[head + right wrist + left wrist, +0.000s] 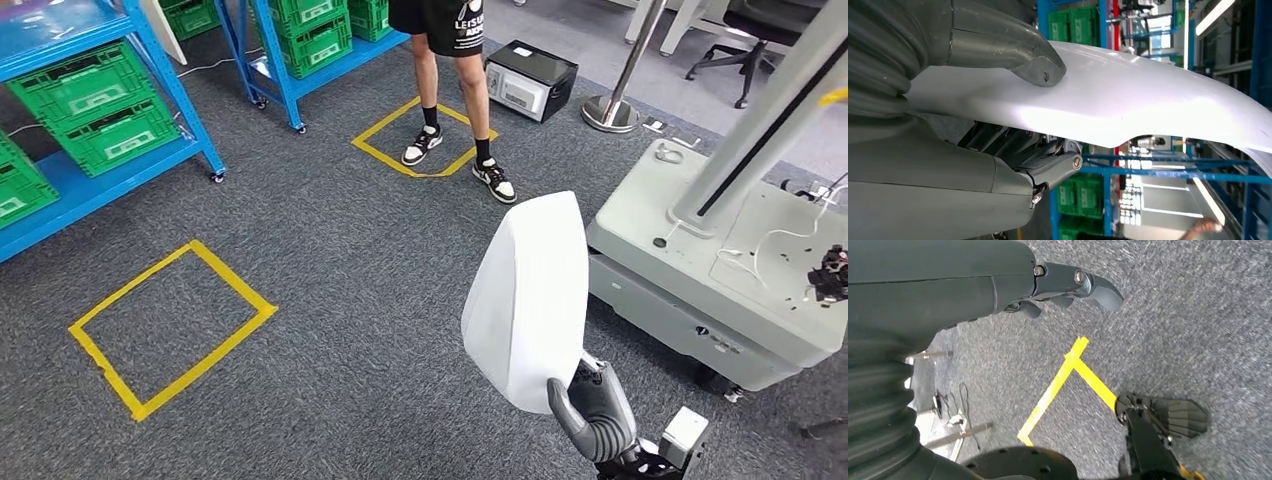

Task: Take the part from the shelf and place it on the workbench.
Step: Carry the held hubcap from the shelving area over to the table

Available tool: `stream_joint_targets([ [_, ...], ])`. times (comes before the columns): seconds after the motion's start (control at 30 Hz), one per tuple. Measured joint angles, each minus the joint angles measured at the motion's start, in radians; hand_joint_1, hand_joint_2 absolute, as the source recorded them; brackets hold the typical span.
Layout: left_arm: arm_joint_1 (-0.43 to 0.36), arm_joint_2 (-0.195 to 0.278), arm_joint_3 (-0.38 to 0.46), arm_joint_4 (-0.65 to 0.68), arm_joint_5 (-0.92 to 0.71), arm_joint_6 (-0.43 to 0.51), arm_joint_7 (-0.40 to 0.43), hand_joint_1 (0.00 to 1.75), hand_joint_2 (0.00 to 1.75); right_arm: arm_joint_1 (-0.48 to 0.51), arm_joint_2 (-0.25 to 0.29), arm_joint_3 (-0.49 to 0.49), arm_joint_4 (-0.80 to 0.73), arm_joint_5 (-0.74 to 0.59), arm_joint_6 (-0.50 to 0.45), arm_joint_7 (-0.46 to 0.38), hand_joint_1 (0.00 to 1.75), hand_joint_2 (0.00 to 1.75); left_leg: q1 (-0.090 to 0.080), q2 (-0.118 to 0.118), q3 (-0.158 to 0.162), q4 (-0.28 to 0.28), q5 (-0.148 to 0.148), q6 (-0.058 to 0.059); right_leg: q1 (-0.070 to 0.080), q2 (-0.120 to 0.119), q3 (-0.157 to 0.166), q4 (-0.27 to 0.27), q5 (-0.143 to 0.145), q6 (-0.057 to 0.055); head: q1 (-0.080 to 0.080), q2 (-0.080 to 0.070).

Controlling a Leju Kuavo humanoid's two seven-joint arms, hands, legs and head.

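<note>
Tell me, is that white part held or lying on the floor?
Held. The right robot hand grips the white part at its lower end, lifting it upright above the carpet.

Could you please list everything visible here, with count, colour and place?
White part: one, white curved panel, held up over the carpet at the head view's lower centre.
Shelving racks: two, blue, far left and top centre.
Crates: several, green, on the racks.
Taped squares: two, yellow, on the grey carpet; one under the person's feet.
Person: one, black shorts, black-and-white shoes, standing at top centre.
Box device: one, black and silver, on the floor beside the person.
Stanchion: one, silver, round base.
Cart base: one, pale grey, right side.
Office chair: one, black, top right.
Right hand: grey, grips the part's lower edge.
Left hand: grey, holds nothing, above the carpet.
</note>
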State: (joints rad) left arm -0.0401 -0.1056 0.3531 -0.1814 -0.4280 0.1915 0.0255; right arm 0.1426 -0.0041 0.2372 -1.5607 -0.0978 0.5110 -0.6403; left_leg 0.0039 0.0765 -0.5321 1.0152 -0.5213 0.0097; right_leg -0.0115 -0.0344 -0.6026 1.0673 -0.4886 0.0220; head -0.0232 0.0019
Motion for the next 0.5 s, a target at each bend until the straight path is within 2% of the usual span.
stream_joint_targets([
  [0.03,-0.001,0.000,0.007,0.000,0.020,0.001,0.003,0.00,1.75,-0.005,-0.001,0.002,0.001,-0.007,0.000,-0.002,1.75,1.75,-0.002,0.008,0.000,0.001,-0.004,-0.006,0.002,-0.008,0.018,-0.034,0.006,-0.005,0.000,0.000],
  [0.07,-0.002,0.000,0.017,0.000,0.038,0.003,0.005,0.00,1.75,-0.011,-0.001,0.006,0.006,-0.012,0.000,-0.003,1.75,1.75,-0.004,0.016,0.001,0.000,-0.007,-0.013,0.004,-0.009,0.022,-0.046,0.006,-0.009,-0.001,0.000],
  [0.13,-0.005,-0.001,0.035,-0.001,0.059,0.011,0.011,0.00,1.75,-0.023,0.000,0.013,0.023,-0.009,-0.003,-0.006,1.75,1.75,-0.001,0.026,0.009,-0.002,-0.010,-0.025,0.004,0.010,0.021,-0.050,0.010,-0.021,-0.001,0.000],
  [0.17,-0.006,-0.001,0.041,-0.002,0.062,0.015,0.013,0.00,1.75,-0.027,0.000,0.018,0.032,-0.002,-0.007,-0.011,1.75,1.75,0.001,0.015,0.009,0.005,-0.018,-0.031,0.002,0.017,0.021,-0.053,0.013,-0.027,-0.001,0.000],
  [0.2,-0.006,-0.001,0.045,-0.002,0.061,0.018,0.015,0.00,1.75,-0.030,0.000,0.023,0.041,0.005,-0.013,-0.018,1.75,1.75,0.002,-0.006,0.000,0.031,-0.036,-0.036,-0.001,0.024,0.022,-0.056,0.016,-0.033,-0.002,0.000],
  [0.27,-0.003,0.001,0.050,-0.002,0.056,0.021,0.015,0.00,1.75,-0.035,0.001,0.034,0.055,0.011,-0.024,-0.035,1.75,1.75,0.004,-0.055,-0.051,0.142,-0.099,-0.043,-0.003,0.037,0.022,-0.059,0.019,-0.041,-0.005,0.000],
  [0.3,0.000,0.002,0.051,-0.001,0.052,0.020,0.015,0.00,1.75,-0.037,0.000,0.038,0.063,0.009,-0.028,-0.041,1.75,1.75,0.004,-0.068,-0.084,0.212,-0.128,-0.044,-0.003,0.045,0.021,-0.058,0.020,-0.042,-0.005,0.000],
  [0.33,0.004,0.004,0.052,-0.001,0.047,0.018,0.014,0.00,1.75,-0.038,0.000,0.040,0.071,0.003,-0.033,-0.043,1.75,1.75,0.004,-0.073,-0.112,0.264,-0.143,-0.044,-0.003,0.054,0.021,-0.058,0.020,-0.043,-0.006,0.000],
  [0.37,0.006,0.007,0.052,-0.001,0.042,0.014,0.012,0.00,1.75,-0.040,0.000,0.040,0.078,-0.005,-0.037,-0.041,1.75,1.75,0.004,-0.074,-0.124,0.281,-0.136,-0.044,-0.003,0.065,0.021,-0.058,0.019,-0.043,-0.006,0.000],
  [0.4,0.007,0.010,0.052,-0.001,0.037,0.008,0.008,0.00,1.75,-0.043,0.000,0.041,0.085,-0.010,-0.042,-0.037,1.75,1.75,0.005,-0.076,-0.118,0.260,-0.110,-0.043,-0.003,0.076,0.022,-0.057,0.019,-0.043,-0.007,0.000],
  [0.43,0.007,0.014,0.052,-0.001,0.033,0.001,0.003,0.00,1.75,-0.046,0.000,0.041,0.090,-0.012,-0.048,-0.031,1.75,1.75,0.005,-0.083,-0.095,0.201,-0.070,-0.040,-0.003,0.087,0.023,-0.056,0.019,-0.042,-0.008,0.000],
  [0.47,0.006,0.016,0.052,-0.001,0.029,-0.005,-0.002,0.00,1.75,-0.050,0.001,0.041,0.093,-0.011,-0.053,-0.027,1.75,1.75,0.006,-0.100,-0.065,0.127,-0.033,-0.037,-0.004,0.097,0.023,-0.056,0.019,-0.040,-0.008,0.000],
  [0.5,0.005,0.019,0.052,-0.001,0.025,-0.010,-0.006,0.00,1.75,-0.053,0.002,0.041,0.093,-0.009,-0.056,-0.023,1.75,1.75,0.006,-0.116,-0.038,0.063,-0.007,-0.033,-0.004,0.107,0.023,-0.054,0.019,-0.036,-0.008,0.000],
])
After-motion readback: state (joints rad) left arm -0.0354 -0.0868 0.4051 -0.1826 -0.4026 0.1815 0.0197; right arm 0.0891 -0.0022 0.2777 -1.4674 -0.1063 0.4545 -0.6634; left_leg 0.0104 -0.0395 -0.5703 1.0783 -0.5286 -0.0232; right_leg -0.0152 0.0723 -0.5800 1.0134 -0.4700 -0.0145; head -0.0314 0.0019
